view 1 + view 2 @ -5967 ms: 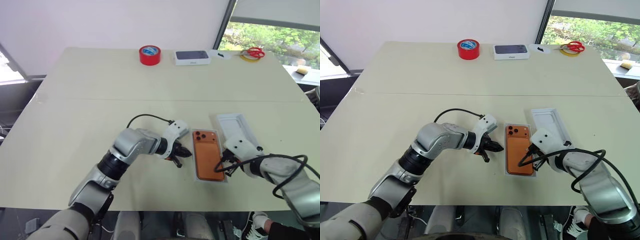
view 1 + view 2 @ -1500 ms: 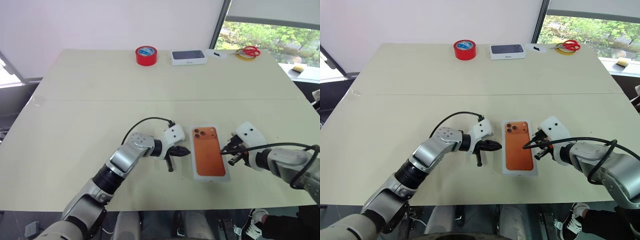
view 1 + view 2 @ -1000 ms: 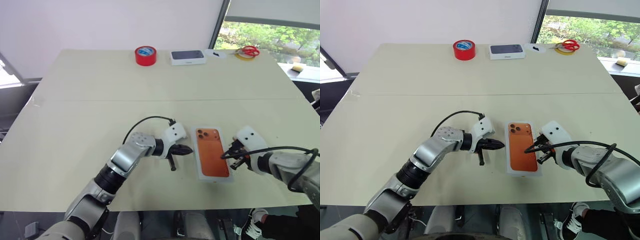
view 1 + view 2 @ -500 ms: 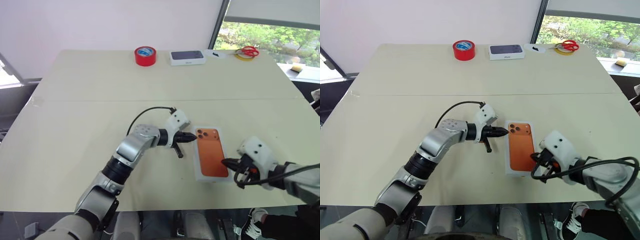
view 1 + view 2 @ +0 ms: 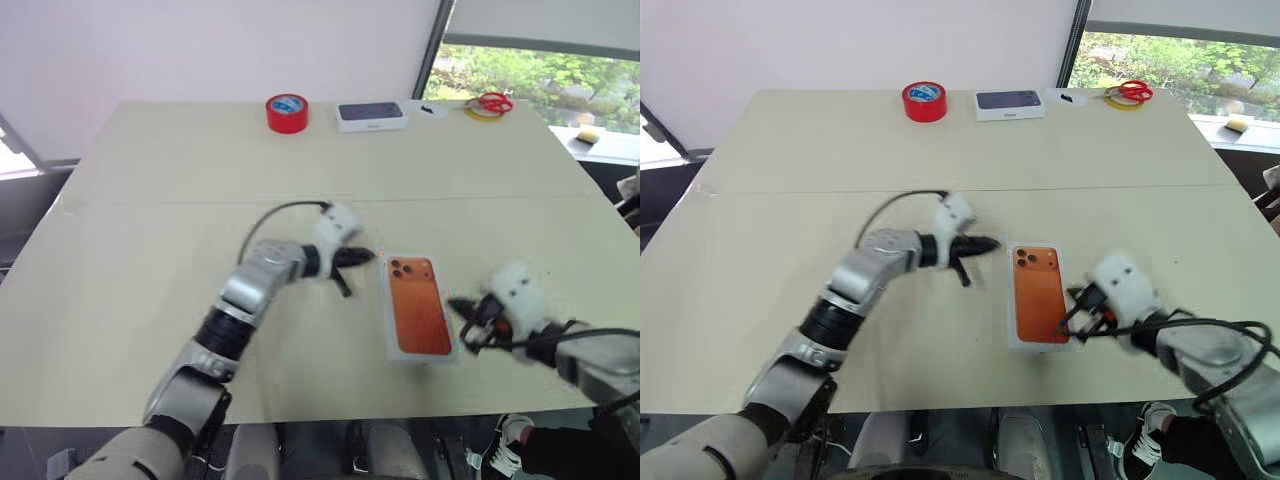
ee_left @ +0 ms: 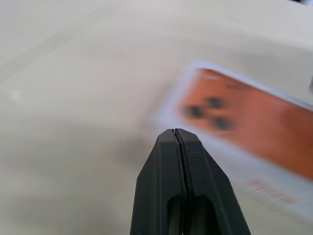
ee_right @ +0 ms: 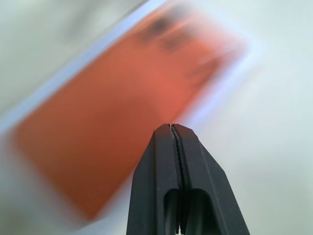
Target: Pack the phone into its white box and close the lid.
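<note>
Beige table (image 5: pixel 150 180) spans the view. Near its front edge, right of centre, the white box (image 5: pixel 389 336) lies flat w/ its lid on, the phone (image 5: pixel 417 306) pictured on top, back up, lens cluster at the far end. The thin white rim shows all round the phone picture.

Left gripper (image 5: pixel 368 256) sits just off the box's far-left corner, pointing toward the lens end; fingers pressed together, holding nothing. In left wrist view the shut tips (image 6: pixel 175 133) are short of the box, apart from it.

Right gripper (image 5: pixel 458 304) is just beside the box's right long edge, about mid-length, tips aimed at the lid; also closed, empty. Contact w/ rim can't be told.

At the far table edge: red tape roll (image 5: pixel 286 112), closed dark-topped box (image 5: pixel 371 115), scissors (image 5: pixel 490 102).
</note>
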`<state>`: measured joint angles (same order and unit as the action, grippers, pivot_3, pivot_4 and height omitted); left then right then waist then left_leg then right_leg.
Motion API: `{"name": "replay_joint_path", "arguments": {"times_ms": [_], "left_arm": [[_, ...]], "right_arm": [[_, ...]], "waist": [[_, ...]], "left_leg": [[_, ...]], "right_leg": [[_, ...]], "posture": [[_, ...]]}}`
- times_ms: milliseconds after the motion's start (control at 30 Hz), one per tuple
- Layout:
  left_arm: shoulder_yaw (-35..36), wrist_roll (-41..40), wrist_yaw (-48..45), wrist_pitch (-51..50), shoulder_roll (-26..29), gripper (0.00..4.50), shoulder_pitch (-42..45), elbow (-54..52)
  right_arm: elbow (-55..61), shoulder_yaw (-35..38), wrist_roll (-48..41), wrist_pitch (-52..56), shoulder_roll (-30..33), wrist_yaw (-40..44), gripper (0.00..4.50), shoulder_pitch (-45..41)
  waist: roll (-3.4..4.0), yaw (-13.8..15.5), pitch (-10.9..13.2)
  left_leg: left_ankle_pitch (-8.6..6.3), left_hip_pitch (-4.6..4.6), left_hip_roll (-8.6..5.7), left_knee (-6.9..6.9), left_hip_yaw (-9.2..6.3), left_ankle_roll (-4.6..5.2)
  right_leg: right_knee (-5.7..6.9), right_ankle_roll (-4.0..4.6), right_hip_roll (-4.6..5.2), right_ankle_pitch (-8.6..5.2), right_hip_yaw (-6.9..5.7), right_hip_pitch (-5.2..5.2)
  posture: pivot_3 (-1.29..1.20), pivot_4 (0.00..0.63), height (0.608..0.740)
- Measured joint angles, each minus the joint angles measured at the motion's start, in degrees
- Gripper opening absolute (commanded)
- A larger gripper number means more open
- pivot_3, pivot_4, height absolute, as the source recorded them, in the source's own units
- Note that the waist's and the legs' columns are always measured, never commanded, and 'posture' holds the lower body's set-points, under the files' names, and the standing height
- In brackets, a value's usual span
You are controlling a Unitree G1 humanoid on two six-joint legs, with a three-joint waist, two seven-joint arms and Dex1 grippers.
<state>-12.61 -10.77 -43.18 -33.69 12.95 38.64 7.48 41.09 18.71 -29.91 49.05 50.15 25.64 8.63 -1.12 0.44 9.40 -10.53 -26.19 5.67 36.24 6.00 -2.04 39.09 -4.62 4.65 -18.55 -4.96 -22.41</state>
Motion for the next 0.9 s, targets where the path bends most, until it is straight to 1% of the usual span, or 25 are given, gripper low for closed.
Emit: {"name": "replay_joint_path", "arguments": {"times_ms": [67,133,233,367,533,767,900], "left_arm": [[3.93,-0.49,0.03,1.58,4.05,0.00,-1.53,-1.67],[7.39,-1.34,-0.16,2.42,7.53,0.00,-3.71,-2.32],[14.02,-2.79,-0.32,3.14,13.88,0.00,-8.66,-2.42],[19.65,-3.57,-0.08,3.96,19.37,0.00,-14.82,-3.93],[23.32,-4.87,1.29,3.83,21.00,0.00,-18.67,-6.05],[25.08,-5.82,2.75,3.69,22.13,0.00,-19.51,-7.02],[25.11,-6.19,3.94,3.05,22.09,0.00,-20.06,-7.62]], "right_arm": [[-2.61,2.27,0.57,-1.70,-0.22,0.26,0.02,-1.19],[-5.39,2.88,0.56,-2.35,-0.62,1.03,0.02,-2.65],[-10.80,5.13,0.51,-4.48,-1.47,2.61,0.02,-4.57],[-17.17,6.51,0.47,-6.15,-3.37,3.10,0.02,-7.73],[-20.15,4.81,0.59,-7.37,-4.81,3.59,0.02,-10.68],[-22.55,0.56,2.43,-8.99,-6.91,3.87,0.02,-12.57],[-22.61,-0.21,2.77,-9.47,-7.44,3.90,0.02,-13.56]], "waist": [[0.00,0.20,0.00],[0.00,0.37,0.00],[-0.02,0.26,0.01],[-0.01,0.32,0.01],[-0.01,0.34,0.01],[0.01,0.17,0.01],[0.02,0.21,0.01]], "left_leg": [[0.01,0.00,0.00,-0.02,0.06,-0.01],[0.01,-0.01,-0.01,0.00,0.16,-0.01],[0.01,0.00,0.00,0.00,0.16,-0.01],[0.01,0.01,0.00,-0.01,0.18,-0.02],[0.00,0.00,0.00,-0.01,0.17,-0.02],[0.01,0.00,0.02,-0.03,0.22,-0.02],[0.01,0.00,0.02,-0.03,0.22,-0.03]], "right_leg": [[-0.01,-0.01,0.01,0.00,0.00,0.01],[-0.02,-0.01,0.03,-0.01,-0.02,0.04],[-0.02,-0.01,0.02,0.00,-0.02,0.03],[-0.02,-0.01,0.05,0.00,-0.02,0.05],[-0.02,-0.01,0.05,0.00,-0.03,0.05],[-0.01,-0.01,0.03,0.00,-0.02,0.00],[-0.01,-0.01,0.03,0.00,-0.02,0.01]], "posture": [[0.00,0.150,0.730],[0.00,0.150,0.730],[0.00,0.150,0.730],[0.00,0.150,0.730],[0.00,0.150,0.730],[0.00,0.150,0.730],[0.00,0.150,0.730]]}}
